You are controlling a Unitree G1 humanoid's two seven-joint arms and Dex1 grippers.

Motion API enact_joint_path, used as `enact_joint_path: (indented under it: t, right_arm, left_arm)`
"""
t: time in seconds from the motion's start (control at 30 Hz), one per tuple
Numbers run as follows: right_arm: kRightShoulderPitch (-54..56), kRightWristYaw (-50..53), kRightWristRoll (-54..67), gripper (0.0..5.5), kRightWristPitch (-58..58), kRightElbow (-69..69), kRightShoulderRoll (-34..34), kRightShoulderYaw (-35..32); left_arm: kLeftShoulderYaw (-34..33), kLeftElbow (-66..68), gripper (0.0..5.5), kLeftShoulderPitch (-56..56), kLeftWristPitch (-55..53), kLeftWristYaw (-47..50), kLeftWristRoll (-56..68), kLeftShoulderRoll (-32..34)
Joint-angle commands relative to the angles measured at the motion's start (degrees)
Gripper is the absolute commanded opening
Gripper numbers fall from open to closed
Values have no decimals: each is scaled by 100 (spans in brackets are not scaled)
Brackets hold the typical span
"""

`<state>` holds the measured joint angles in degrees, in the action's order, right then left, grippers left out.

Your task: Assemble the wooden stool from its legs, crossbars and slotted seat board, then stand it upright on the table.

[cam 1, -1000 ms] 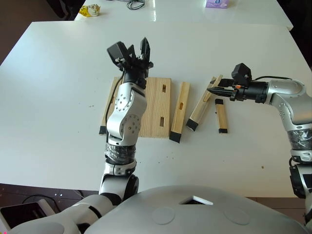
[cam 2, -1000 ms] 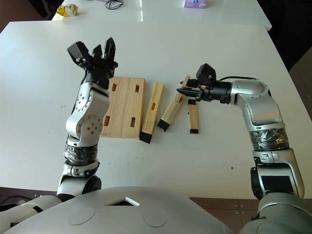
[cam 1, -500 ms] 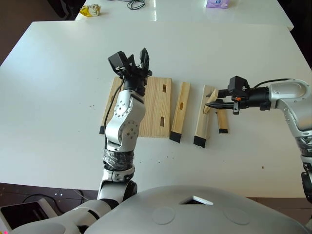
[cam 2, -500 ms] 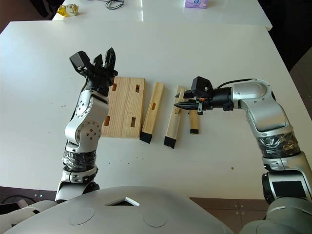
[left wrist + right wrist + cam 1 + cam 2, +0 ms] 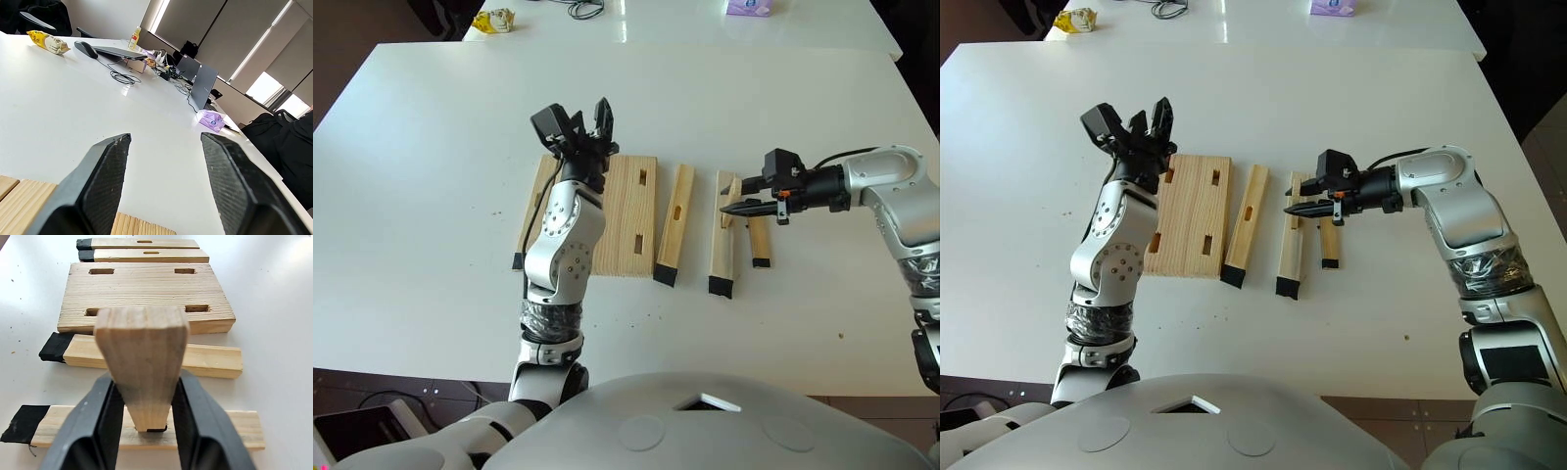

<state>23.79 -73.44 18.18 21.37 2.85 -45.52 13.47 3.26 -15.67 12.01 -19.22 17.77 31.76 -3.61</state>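
**Right gripper** (image 5: 734,208): clenched on a crossbar (image 5: 142,357), with its fingers (image 5: 95,423) pressed to the bar's two sides. The bar stood tilted up out of the grip, its lower end light.

- Directly beneath the gripper: a leg (image 5: 722,243), flat on the table (image 5: 431,147), black tip toward the robot. The crossbar's lower end sat at this leg's top face; actual contact could not be told.
- Just beside the gripper, on its arm's side: a short bar (image 5: 759,238), flat, with a black end, close alongside the leg.
- Beyond the fingertips: a second leg (image 5: 674,221), flat, slotted and black-tipped, lying apart from the first.
- Further out: the seat board (image 5: 631,211), flat, with four slots, just beside the second leg.
- Furthest out, past the board's far edge: a pair of legs (image 5: 146,255), flat and side by side, black ends aligned.

**Left gripper** (image 5: 590,117): released and holding nothing, its fingers (image 5: 105,176) about half open. It was raised off the table over the seat board's far corner, on the side of the leg pair, well apart from the right gripper.
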Motion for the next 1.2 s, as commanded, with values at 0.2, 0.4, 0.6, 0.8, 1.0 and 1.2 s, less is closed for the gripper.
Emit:
enact_joint_path:
  t: [0.2, 0.4, 0.6, 0.8, 1.0, 1.2]
  right_arm:
    - [-430, 38, -244, 131, 117, 282, 67, 232]
    - [-452, 85, -111, 131, 26, 210, 116, 111]
    - [-355, 80, 175, 187, 112, 115, 177, -162]
    - [-392, 49, 242, 273, 224, -39, 179, -323]
    - [-620, 34, 403, 339, 516, -436, -19, -592]
    - [-552, 14, 1393, 339, 1251, -1141, -288, -1581]
  left_arm:
    - [-29, -43, 266, -76, -92, 13, 51, -438]
    - [-61, 2, 266, -46, -77, -5, 37, -418]
    - [-103, 33, 266, -36, -57, -25, 26, -413]
    - [-157, 21, 266, -59, -54, -33, 56, -416]
    - [-167, -32, 266, -110, -85, -58, 78, -391]
    - [-204, -40, 266, -136, -118, -99, 127, -349]
